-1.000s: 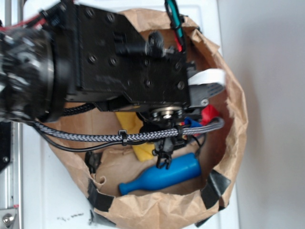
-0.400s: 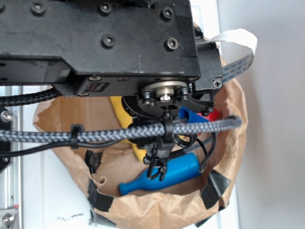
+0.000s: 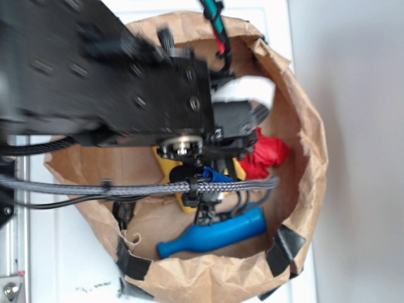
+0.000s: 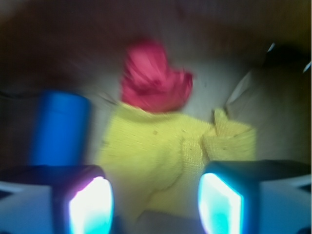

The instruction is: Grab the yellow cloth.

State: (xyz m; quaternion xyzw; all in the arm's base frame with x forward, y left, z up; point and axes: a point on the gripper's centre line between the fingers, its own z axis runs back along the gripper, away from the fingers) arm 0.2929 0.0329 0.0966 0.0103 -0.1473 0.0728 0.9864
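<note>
The wrist view is badly blurred, yet the gripper [image 4: 153,202] clearly stands spread apart: its two fingers [image 4: 90,204] sit at the lower left and lower right of the frame with a wide gap between them and nothing clamped. The yellow cloth [image 4: 161,151] fills the centre of that view, lying in the gap and reaching up past it, with a folded flap toward the right. The red cloth wad [image 4: 151,80] sits just above it in the upper middle, seemingly touching its top edge. A blue bottle [image 4: 58,126] stands at the left, beside the yellow cloth.

In the exterior view the black arm [image 3: 95,76] covers the upper left and centre of the frame, hiding most of the yellow cloth [image 3: 165,165]; only small patches show under the wrist. All of this lies inside a brown paper bag [image 3: 309,126] with its rim rolled down. The red wad [image 3: 265,154] lies right of centre, and the blue bottle [image 3: 214,232] lies on its side along the lower middle.
</note>
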